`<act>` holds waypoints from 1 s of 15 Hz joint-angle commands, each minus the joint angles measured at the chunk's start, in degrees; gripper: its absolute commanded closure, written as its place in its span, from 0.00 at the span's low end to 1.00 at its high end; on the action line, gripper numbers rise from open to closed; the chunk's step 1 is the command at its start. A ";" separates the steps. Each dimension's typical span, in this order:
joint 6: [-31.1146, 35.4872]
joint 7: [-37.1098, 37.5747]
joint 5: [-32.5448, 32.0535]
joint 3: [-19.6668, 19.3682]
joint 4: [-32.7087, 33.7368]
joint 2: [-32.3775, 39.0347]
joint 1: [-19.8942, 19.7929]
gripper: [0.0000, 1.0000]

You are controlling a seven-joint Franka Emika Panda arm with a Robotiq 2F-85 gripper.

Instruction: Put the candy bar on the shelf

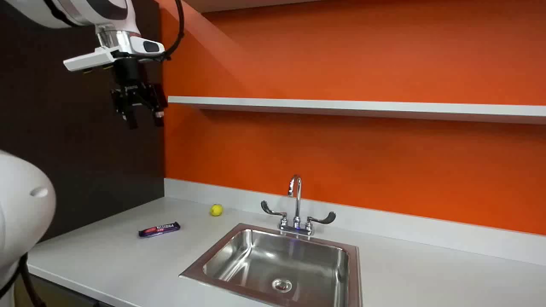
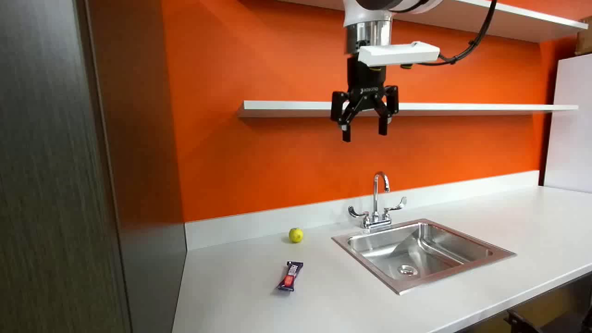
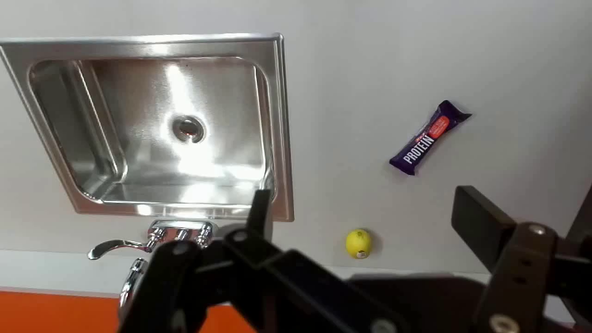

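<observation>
The candy bar lies flat on the white countertop, in a dark purple wrapper with a red patch near one end. It shows in both exterior views (image 1: 159, 230) (image 2: 290, 276) and in the wrist view (image 3: 430, 138), at right of centre. The shelf is a long thin white board on the orange wall, in both exterior views (image 1: 354, 105) (image 2: 286, 106); it is out of sight in the wrist view. My gripper (image 1: 145, 122) (image 2: 365, 133) (image 3: 363, 208) is open and empty, fingers pointing down. It hangs high above the countertop, well above the bar and apart from it.
A yellow lemon-like ball (image 1: 216, 209) (image 2: 296, 235) (image 3: 359, 243) sits near the backsplash. A steel sink (image 1: 355, 273) (image 3: 282, 138) with a faucet (image 1: 297, 200) (image 2: 376, 199) stands beside it. A dark panel (image 1: 85, 140) closes one side. A higher white shelf (image 2: 532, 17) hangs above.
</observation>
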 commanded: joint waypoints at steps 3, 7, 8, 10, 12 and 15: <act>-0.09 0.62 -0.48 -0.70 0.56 1.06 1.11 0.00; 1.94 2.18 0.48 0.43 2.19 6.39 1.76 0.00; 2.88 2.83 0.72 0.83 2.75 8.53 2.07 0.00; 5.02 5.09 0.38 1.82 3.75 12.76 2.52 0.00; 6.87 8.18 -0.18 2.71 5.28 17.62 2.77 0.00; 9.27 12.92 -1.56 3.56 8.03 24.71 3.36 0.00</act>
